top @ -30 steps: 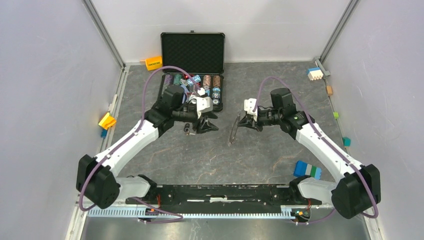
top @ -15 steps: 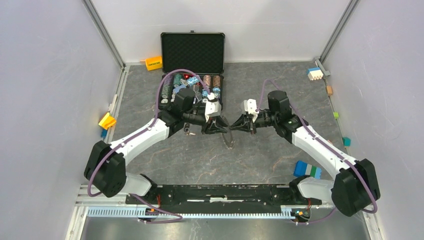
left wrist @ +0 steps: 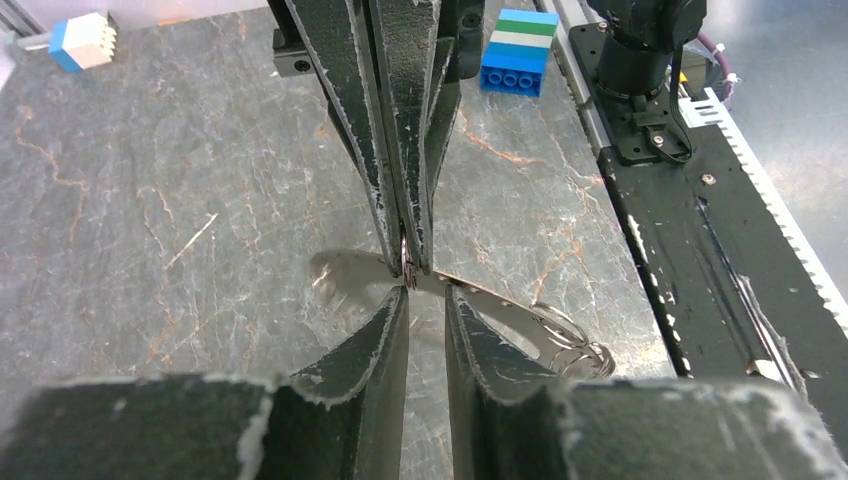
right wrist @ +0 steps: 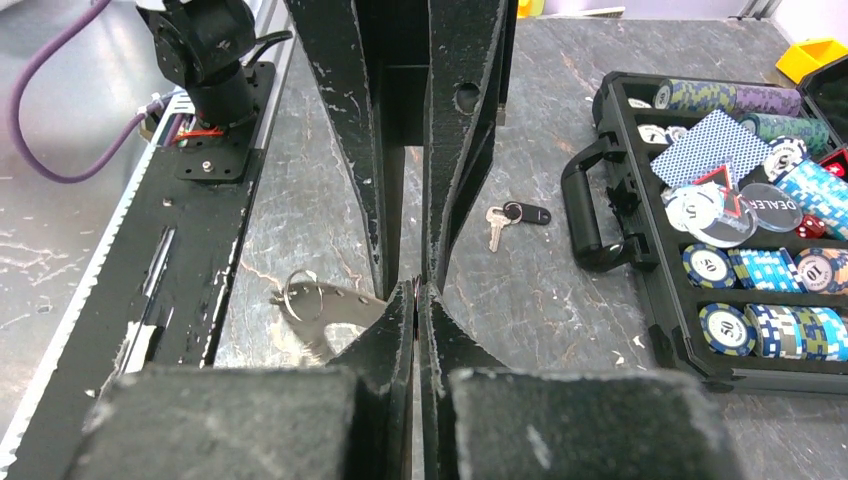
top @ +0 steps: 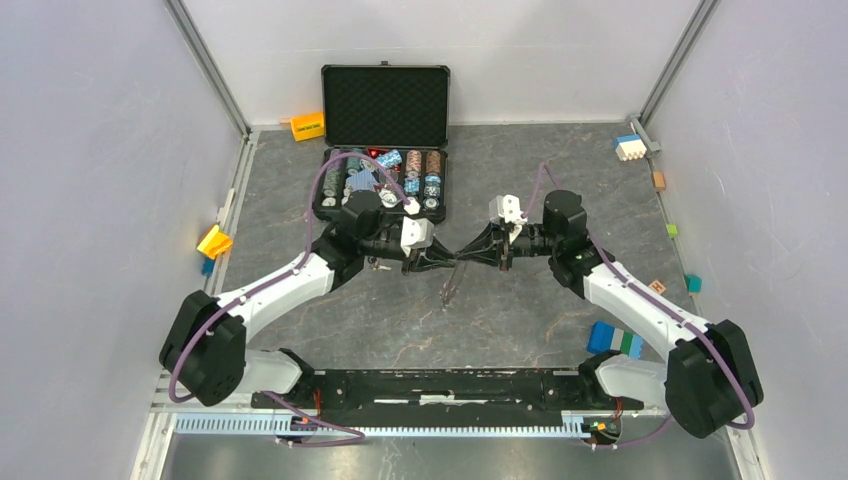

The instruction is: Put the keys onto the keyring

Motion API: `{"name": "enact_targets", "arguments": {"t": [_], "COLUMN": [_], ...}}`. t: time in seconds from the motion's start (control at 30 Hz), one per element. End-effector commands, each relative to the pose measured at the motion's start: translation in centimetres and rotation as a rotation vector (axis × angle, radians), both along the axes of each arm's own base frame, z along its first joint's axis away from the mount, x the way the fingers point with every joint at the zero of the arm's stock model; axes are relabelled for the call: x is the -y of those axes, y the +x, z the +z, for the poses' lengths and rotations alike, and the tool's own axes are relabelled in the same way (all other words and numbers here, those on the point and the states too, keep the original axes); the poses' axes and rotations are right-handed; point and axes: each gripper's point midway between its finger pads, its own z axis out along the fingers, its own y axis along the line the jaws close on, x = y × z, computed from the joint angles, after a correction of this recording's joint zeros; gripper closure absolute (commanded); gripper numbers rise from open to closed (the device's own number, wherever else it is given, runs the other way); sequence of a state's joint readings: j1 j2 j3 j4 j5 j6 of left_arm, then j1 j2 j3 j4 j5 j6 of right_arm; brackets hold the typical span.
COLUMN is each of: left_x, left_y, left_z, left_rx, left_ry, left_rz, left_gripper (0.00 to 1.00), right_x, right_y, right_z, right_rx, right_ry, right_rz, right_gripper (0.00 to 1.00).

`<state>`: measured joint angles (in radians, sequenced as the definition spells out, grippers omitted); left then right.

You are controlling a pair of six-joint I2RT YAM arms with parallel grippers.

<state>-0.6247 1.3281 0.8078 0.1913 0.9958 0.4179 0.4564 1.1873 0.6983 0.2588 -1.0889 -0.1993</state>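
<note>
The keyring [top: 450, 287] is a flat grey toothed plate with thin wire rings at its low end. It hangs tilted from my right gripper [top: 468, 257], which is shut on its upper edge. It also shows in the right wrist view [right wrist: 325, 310] and the left wrist view [left wrist: 505, 312]. My left gripper [top: 445, 260] meets the right one tip to tip. Its jaws stand a little apart, either side of the right fingertips [left wrist: 410, 255], with nothing seen between them. One key [right wrist: 512, 216] with a black head lies on the table by the case; it also shows from above [top: 377, 265].
An open black case [top: 385, 105] of poker chips stands behind the grippers, its handle [right wrist: 585, 215] facing the key. A blue-green block [top: 614, 339] lies at the front right, a white-blue block [top: 629, 148] at the back right, yellow blocks [top: 213, 242] at the left wall.
Both grippers moved inward and met at the centre. The right one carried the keyring leftward. The left one moved right, away from the key on the table.
</note>
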Motion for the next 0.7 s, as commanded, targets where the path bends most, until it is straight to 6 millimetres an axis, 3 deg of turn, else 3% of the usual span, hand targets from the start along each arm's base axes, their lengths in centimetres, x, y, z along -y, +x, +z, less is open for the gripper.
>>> {"name": "enact_targets", "arguments": {"t": [0.0, 0.27, 0.67], "left_x": [0.64, 1.04, 1.27], "left_y": [-0.02, -0.16, 0.17], "left_z": [2.46, 3.01, 3.44], "left_rx": [0.080, 0.066, 0.052], "left_ry": [-0.084, -0.106, -0.108], "left_rz": [-0.011, -0.012, 0.009], "left_gripper": [0.74, 0.77, 0.97], "right_x": [-0.31, -0.24, -0.12], "right_y": [-0.32, -0.40, -0.61], "right_z": [2.43, 2.38, 1.98], "right_rx": [0.060, 0.064, 0.063], "right_ry": [0.068, 0.072, 0.073], "right_rz": [0.018, 0.014, 0.013], "right_gripper": [1.00, 1.00, 1.00]}}
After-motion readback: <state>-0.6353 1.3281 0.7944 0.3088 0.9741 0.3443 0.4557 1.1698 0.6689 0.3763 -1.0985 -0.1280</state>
